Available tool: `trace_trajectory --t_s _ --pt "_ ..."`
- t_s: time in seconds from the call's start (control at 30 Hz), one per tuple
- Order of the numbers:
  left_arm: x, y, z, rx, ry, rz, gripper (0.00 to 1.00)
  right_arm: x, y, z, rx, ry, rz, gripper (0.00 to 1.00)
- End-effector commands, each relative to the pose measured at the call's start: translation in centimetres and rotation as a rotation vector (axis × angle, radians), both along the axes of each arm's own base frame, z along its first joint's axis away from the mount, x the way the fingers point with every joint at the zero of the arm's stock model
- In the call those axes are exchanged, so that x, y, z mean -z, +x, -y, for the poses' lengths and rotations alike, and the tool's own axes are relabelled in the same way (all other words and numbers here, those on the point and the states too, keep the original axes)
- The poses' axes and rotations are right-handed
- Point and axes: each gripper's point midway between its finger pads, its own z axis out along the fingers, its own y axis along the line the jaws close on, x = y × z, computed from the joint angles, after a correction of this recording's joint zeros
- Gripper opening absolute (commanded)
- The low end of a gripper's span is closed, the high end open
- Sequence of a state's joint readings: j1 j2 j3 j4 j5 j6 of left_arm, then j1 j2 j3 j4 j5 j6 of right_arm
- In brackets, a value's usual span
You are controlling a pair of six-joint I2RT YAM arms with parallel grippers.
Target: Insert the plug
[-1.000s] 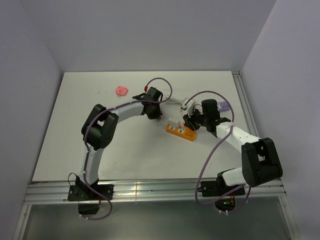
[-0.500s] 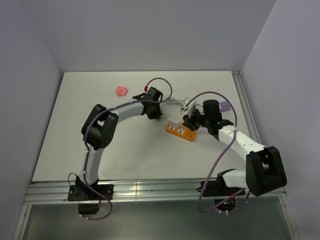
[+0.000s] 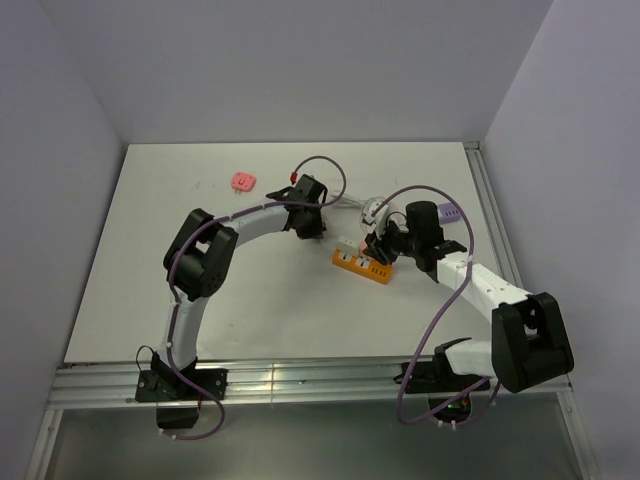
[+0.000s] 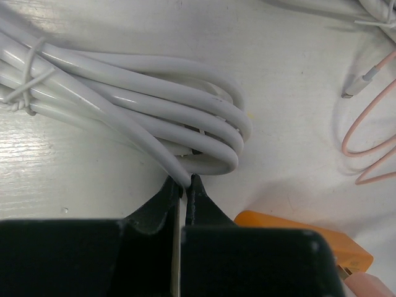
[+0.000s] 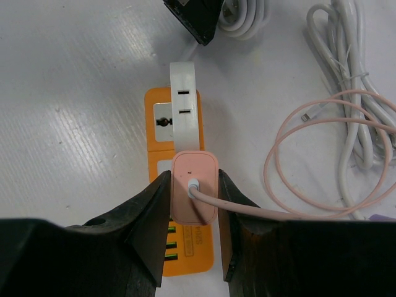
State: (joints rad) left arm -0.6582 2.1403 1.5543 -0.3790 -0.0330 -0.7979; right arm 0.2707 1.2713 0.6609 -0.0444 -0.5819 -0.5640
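— Where's the plug?

— The right end effector (image 5: 193, 189) has it. That's the pink plug (image 5: 193, 197), pinched by its two flat sides between the black fingers (image 5: 154, 204), with its pink cable (image 5: 322, 167) coming out of the back face and looping off toward the far edge of the surface (image 3: 150, 290).

— Is it in the socket?

— It's over the orange power strip (image 5: 157, 120), square to it and just to the right of a white plug (image 5: 184, 93) that sits on the same strip. From here I can't tell whether the prongs are seated. The strip's green ports show just below the pink body.

— And where does the strip lie?

— Right of the middle of the surface, slanted, about halfway between the near and far edges.

— What about the other arm?

— The left end effector (image 4: 184, 185) has its fingers pressed together, tips down against the surface at the edge of a white cable coil (image 4: 142, 93). One strand runs right up to the tips; I can't say if it's nipped between them. A corner of the orange strip shows just beside that end effector, on its right.

— Anything else lying around?

— A small pink piece (image 3: 243, 180) near the far edge, left of the middle and well apart from both arms. A purple object (image 3: 449, 213) lies toward the right edge, just past the right wrist. More white cable is bundled beside the pink loops.
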Motion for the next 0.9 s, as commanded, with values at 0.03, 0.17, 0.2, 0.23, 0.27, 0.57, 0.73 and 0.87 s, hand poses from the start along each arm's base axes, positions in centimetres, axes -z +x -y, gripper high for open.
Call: trace_trajectory --t_s 0.03,0.17,0.2,0.23,0.27,0.57,0.73,0.87 --pt "-0.8 -0.1 1.0 0.027 -0.009 0.037 0.00 -0.7 0.5 -0.6 -0.031 0.011 0.044 0.00" --pt "-0.7 -0.1 1.0 0.027 -0.009 0.033 0.00 -0.7 0.5 -0.7 -0.037 0.012 0.038 0.00" --pt "-0.7 -0.1 1.0 0.027 -0.012 0.033 0.00 -0.5 0.4 -0.6 -0.037 0.008 0.034 0.00" --pt "-0.7 -0.2 1.0 0.027 -0.012 0.033 0.00 -0.5 0.4 -0.6 -0.039 0.005 0.033 0.00" --pt "-0.7 -0.1 1.0 0.027 -0.013 0.036 0.00 -0.4 0.3 -0.7 -0.044 0.006 0.032 0.00" --pt "-0.6 -0.4 1.4 0.036 -0.014 0.032 0.00 -0.2 -0.5 -1.5 -0.053 0.014 0.046 0.00" --pt "-0.8 -0.5 1.4 0.039 -0.010 0.040 0.00 -0.5 -0.6 -1.7 -0.067 0.029 0.082 0.00" --pt "-0.6 -0.6 1.3 0.038 -0.010 0.035 0.00 0.1 -0.3 -1.4 -0.064 0.016 0.067 0.00"
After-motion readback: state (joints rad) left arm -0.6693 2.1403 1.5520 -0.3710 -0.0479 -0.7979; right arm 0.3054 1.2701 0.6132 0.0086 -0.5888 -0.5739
